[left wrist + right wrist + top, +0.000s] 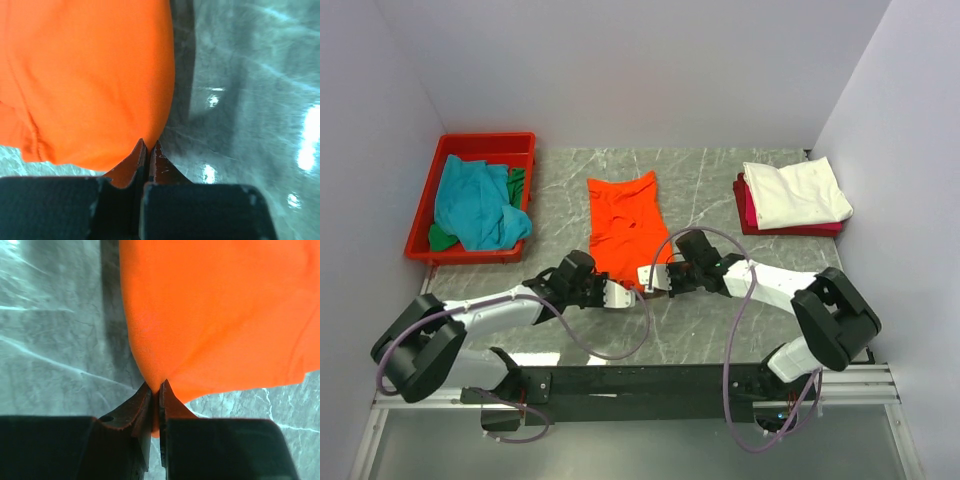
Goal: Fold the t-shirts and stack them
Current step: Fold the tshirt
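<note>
While the orange t-shirt [625, 225] lies on the table [720, 190], left gripper [148, 145] and right gripper [159, 387] are both pinched tight on its hem toward the near edge.

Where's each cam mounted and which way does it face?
Top external: above, behind the bases, looking down on the grey marble table; left arm and right arm show.
Left wrist: on that arm, looking along the left fingers, shut on the bright orange cloth t-shirt.
Right wrist: mirrored; right fingers shut on it.
Shared: all see that t-shirt.
</note>
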You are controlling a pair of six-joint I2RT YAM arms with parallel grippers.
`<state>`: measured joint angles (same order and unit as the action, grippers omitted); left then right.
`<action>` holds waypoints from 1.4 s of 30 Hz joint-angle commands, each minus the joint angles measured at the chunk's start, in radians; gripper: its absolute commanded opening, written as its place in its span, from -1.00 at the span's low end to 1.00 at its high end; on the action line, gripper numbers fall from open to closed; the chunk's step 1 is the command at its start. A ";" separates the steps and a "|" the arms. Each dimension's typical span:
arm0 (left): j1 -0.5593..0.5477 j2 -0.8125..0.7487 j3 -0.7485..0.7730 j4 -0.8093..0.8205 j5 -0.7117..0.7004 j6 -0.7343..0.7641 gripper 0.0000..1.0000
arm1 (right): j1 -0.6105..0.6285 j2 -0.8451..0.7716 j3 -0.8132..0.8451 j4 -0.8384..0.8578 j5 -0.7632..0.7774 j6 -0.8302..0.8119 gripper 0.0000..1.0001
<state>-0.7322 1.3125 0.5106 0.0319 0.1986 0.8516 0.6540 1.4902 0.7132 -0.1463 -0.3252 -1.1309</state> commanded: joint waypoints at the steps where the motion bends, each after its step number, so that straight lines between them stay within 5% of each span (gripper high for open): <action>1: -0.010 -0.064 -0.014 -0.024 0.062 0.001 -0.99 | -0.016 -0.067 0.003 -0.054 -0.106 0.002 -1.00; 16: -0.101 -0.198 0.086 -0.378 0.323 -0.078 -0.99 | 0.012 -0.355 -0.101 -0.406 -0.195 -0.064 -1.00; 21: -0.101 -0.314 0.063 -0.320 0.288 -0.088 -0.99 | 0.010 -0.432 -0.078 -0.414 -0.160 -0.003 -1.00; 30: 0.192 -0.041 0.265 -0.227 0.320 0.040 -0.99 | -0.123 -0.124 0.282 -0.224 -0.049 0.129 -1.00; 42: 0.432 0.364 0.565 -0.038 0.266 -0.074 -0.99 | -0.183 0.343 0.730 -0.056 0.090 0.278 -1.00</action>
<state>-0.3325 1.6199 1.0172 -0.0841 0.4866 0.8249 0.4816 1.7905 1.3758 -0.2916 -0.2958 -0.9169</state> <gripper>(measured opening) 0.027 0.113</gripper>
